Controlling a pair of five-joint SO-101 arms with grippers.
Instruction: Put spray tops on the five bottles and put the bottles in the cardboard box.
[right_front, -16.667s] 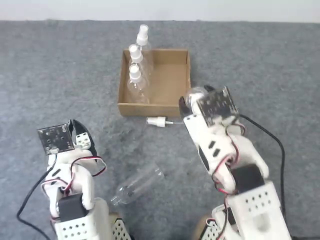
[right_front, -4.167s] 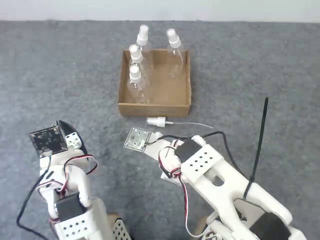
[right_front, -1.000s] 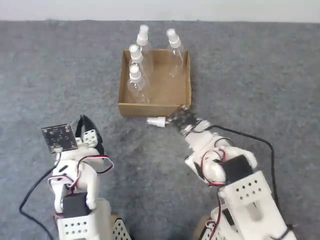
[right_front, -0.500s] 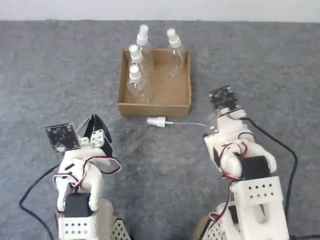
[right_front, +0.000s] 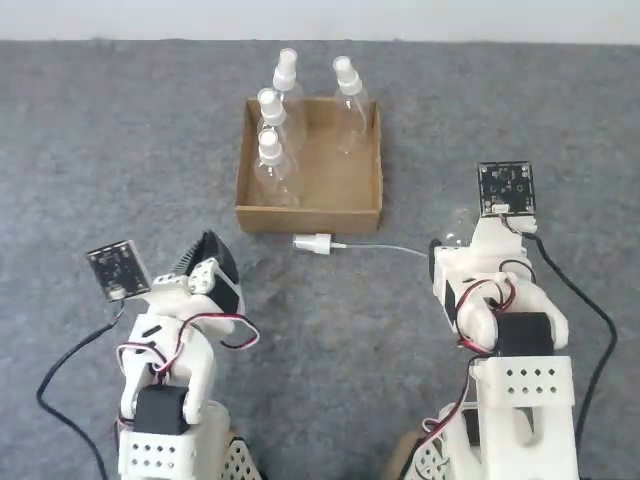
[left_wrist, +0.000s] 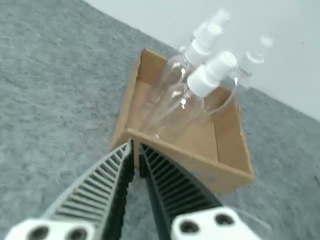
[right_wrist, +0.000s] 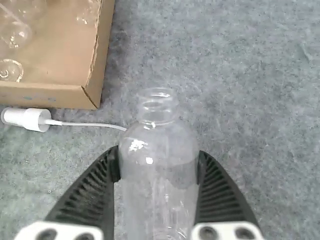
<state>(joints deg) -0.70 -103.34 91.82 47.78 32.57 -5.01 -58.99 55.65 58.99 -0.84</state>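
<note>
The cardboard box sits at the back middle of the grey table. Several clear bottles with white spray tops stand in it, also seen in the left wrist view. A loose spray top lies just in front of the box, its thin tube trailing right; it also appears in the right wrist view. My right gripper is shut on an uncapped clear bottle, right of the spray top. My left gripper is shut on nothing, at the front left, pointing toward the box.
Grey carpet-like surface spreads all around the box. Both arm bases stand at the front edge, with cables looping beside them.
My right arm has swung to the right, away from the loose spray top, carrying the uncapped bottle. My left arm has turned slightly toward the middle.
</note>
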